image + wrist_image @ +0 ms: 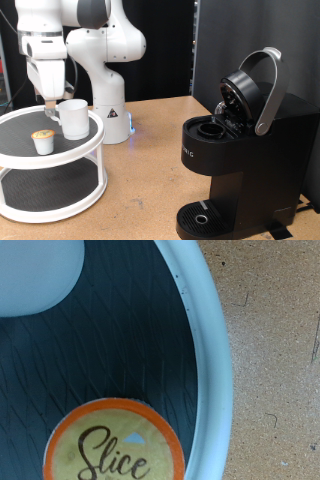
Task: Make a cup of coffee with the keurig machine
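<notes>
On the exterior view's left, the gripper (pixel 50 97) hangs over a two-tier white stand (pixel 50 155), just beside the cup (pixel 73 118) and above a pod (pixel 41 142); the keurig machine (pixel 240 150) sits right, lid raised. Wrist view: the pod's label (reading "Slice") and possibly the cup; whether the fingers are parted cannot be told.

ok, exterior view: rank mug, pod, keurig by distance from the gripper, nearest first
The gripper hangs over the top tier of the white stand, at the exterior view's left.
1. Cup: just right of the gripper in the picture, on the top tier.
2. Pod: below the gripper in the picture, same tier.
3. Keurig machine: far right, lid open.
</notes>
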{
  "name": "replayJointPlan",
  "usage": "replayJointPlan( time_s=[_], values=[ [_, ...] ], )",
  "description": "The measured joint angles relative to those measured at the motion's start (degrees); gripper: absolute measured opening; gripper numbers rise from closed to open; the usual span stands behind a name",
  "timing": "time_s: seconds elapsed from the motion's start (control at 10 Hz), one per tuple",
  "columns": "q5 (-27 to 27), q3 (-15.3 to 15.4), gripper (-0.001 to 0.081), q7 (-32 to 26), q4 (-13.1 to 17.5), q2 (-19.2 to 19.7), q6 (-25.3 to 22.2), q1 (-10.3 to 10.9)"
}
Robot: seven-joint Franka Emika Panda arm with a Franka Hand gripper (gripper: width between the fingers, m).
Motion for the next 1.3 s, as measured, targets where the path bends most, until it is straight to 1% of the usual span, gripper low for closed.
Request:
replayJointPlan(
  time_s=[0.3,0.6,1.3],
  values=[
    [-0.5,0.0,0.0803,0.0,-1.9,0.6,2.6,-0.5],
    [-0.5,-0.2,0.0803,-0.2,-2.8,2.4,5.6,-0.9],
    [-1.2,-2.4,0.0803,-3.7,-4.7,7.0,13.7,-1.4]
  ],
)
